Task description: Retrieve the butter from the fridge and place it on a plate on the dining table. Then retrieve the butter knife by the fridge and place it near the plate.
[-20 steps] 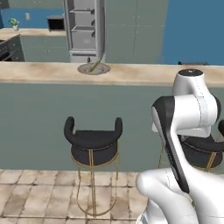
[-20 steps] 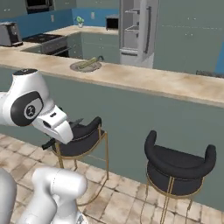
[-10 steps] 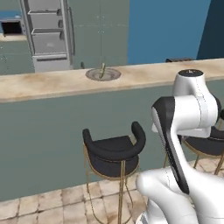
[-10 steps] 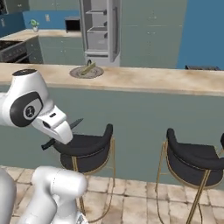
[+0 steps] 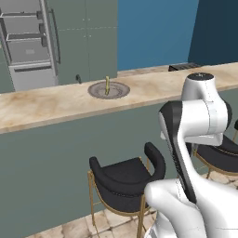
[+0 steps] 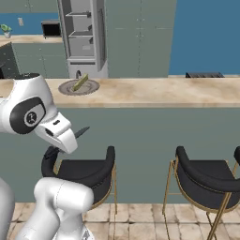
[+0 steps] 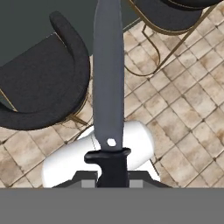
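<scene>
One butter knife (image 7: 108, 83) sits clamped in the tool (image 7: 111, 171), above a stool (image 7: 41, 87).

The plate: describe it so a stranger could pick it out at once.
Find the long dining table with the beige marbled top and black stools at its front. The plate lies on that top, in front of the open fridge. It is round, flat and dull grey, and a small pale stick of butter rests on it.

Butter (image 5: 107, 85) aslant on plate (image 5: 95, 90); butter knife (image 7: 108, 83) gripped.
</scene>
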Robot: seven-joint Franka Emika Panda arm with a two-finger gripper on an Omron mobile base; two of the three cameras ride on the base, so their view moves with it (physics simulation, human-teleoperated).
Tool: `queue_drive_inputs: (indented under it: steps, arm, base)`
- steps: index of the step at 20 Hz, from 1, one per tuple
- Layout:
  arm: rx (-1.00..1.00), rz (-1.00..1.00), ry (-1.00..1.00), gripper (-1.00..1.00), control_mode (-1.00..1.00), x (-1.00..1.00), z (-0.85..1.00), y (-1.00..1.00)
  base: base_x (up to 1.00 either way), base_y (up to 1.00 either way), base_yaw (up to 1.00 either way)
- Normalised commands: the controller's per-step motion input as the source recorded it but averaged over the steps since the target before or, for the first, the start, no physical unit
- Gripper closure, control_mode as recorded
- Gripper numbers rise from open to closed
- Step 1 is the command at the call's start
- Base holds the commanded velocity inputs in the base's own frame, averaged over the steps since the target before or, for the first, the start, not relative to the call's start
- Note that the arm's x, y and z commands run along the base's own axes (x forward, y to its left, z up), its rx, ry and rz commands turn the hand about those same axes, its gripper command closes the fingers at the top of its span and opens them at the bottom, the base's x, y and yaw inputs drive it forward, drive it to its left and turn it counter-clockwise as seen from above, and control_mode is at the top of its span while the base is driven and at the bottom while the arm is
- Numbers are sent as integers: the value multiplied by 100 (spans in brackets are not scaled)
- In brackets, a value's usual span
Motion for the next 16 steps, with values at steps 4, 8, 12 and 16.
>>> queue_drive_inputs:
  steps: [4,8,12,16]
  arm:
    - [0,0,0,100,100,0,0,0]
    - [0,0,0,100,100,0,0,0]
    - [0,0,0,100,100,0,0,0]
    - [0,0,0,100,100,0,0,0]
  base:
    - [0,-33,11]
    - [5,-29,11]
    - [16,-22,2]
    - [16,-63,0]
